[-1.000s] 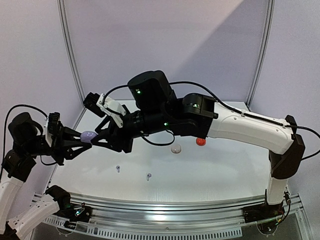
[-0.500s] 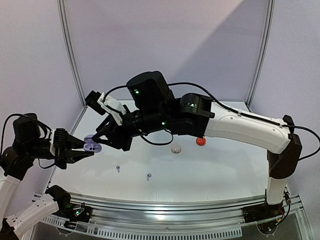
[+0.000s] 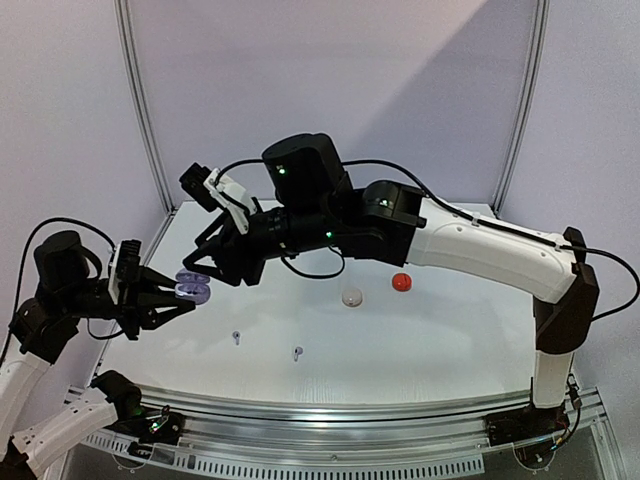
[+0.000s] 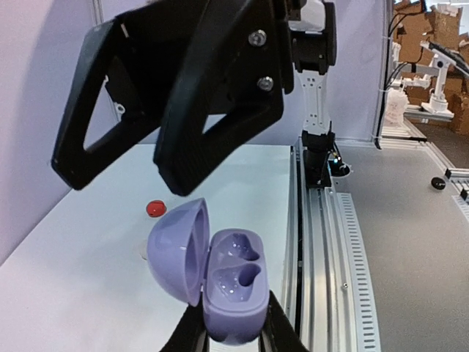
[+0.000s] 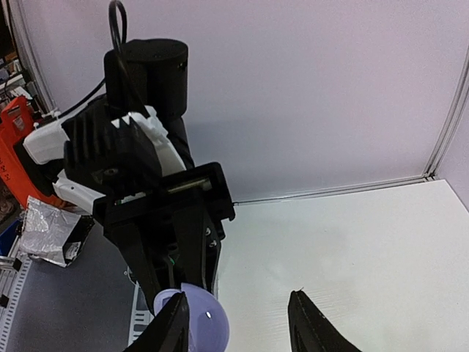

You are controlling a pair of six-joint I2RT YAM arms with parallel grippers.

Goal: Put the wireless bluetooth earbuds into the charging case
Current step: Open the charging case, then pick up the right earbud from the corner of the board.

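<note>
My left gripper (image 3: 176, 295) is shut on the base of a lilac charging case (image 3: 191, 288), held above the table's left side. Its lid (image 4: 176, 248) stands open and both cavities in the base (image 4: 234, 282) are empty. My right gripper (image 3: 207, 262) hangs open just above and behind the case, its black fingers (image 4: 212, 95) apart from it. In the right wrist view the lilac lid (image 5: 204, 323) shows beside one finger of the right gripper (image 5: 238, 330). Two tiny pale earbuds (image 3: 236, 337) (image 3: 297, 352) lie on the table near the front.
A closed white round case (image 3: 351, 297) and a closed red round case (image 3: 401, 282) sit mid-table under the right arm. The red case (image 4: 154, 208) also shows behind the lilac one. A metal rail (image 3: 350, 415) runs along the front edge.
The lilac case was closed between both grippers; now its lid is open. The left gripper has carried it down and rightward. The right gripper has let go, widened and drawn up and back.
</note>
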